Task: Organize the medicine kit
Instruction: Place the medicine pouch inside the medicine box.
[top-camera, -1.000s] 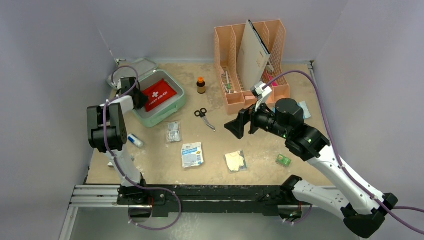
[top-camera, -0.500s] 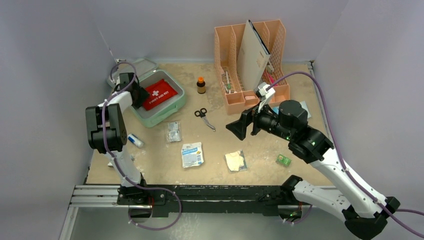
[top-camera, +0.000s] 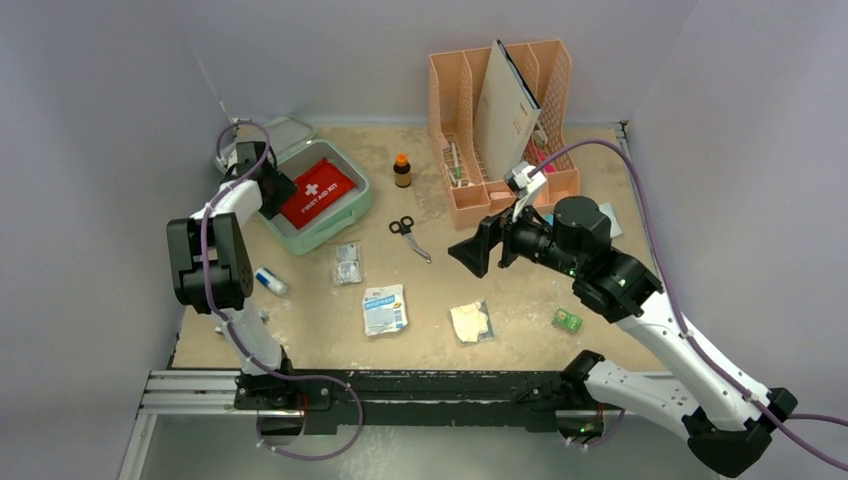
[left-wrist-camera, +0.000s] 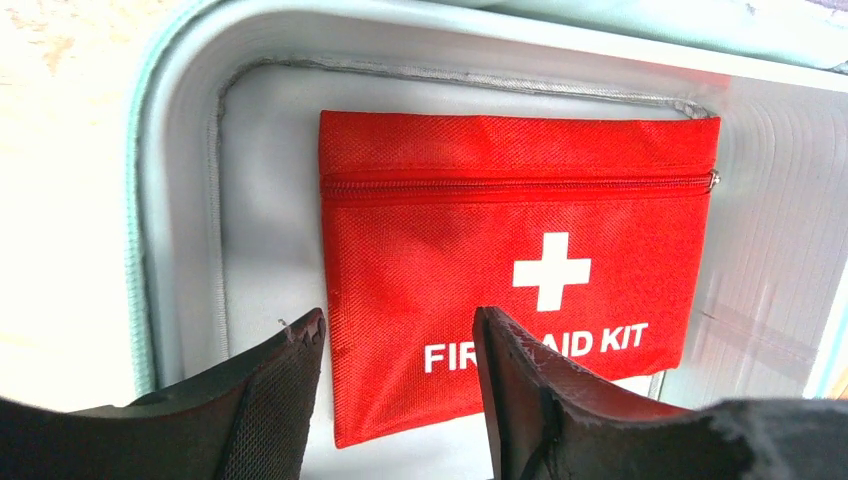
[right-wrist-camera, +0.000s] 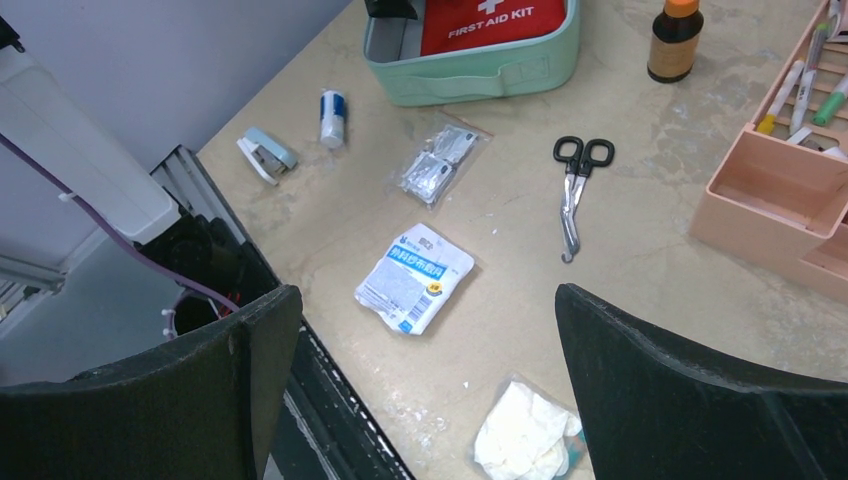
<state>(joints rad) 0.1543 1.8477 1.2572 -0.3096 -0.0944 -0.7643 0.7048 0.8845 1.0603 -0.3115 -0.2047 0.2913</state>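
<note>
Medicine kit (top-camera: 332, 236) is sitting open at the far left of the table (top-camera: 520, 300), its lid (top-camera: 288, 128) lying back behind it, and the red first-aid pouch (left-wrist-camera: 520, 270) is lying flat inside it. You are holding the left gripper (left-wrist-camera: 400, 330) just above the pouch's near edge, fingers parted with nothing between them, so the pouch is looking placed. You are hovering the right gripper (right-wrist-camera: 428, 295) over the middle of the table, fingers spread wide and gripping nothing. By my reading you are only getting started. The scissors (top-camera: 410, 236), the brown bottle (top-camera: 402, 170), the foil packet (top-camera: 347, 264), the blue-and-white sachet (top-camera: 384, 308), the pale wad in a clear bag (top-camera: 470, 322), the small white tube (top-camera: 270, 281) and the little green box (top-camera: 568, 319) are all lying loose outside the case. Which of them belong inside is not showing, and the lid is waiting to be closed.
</note>
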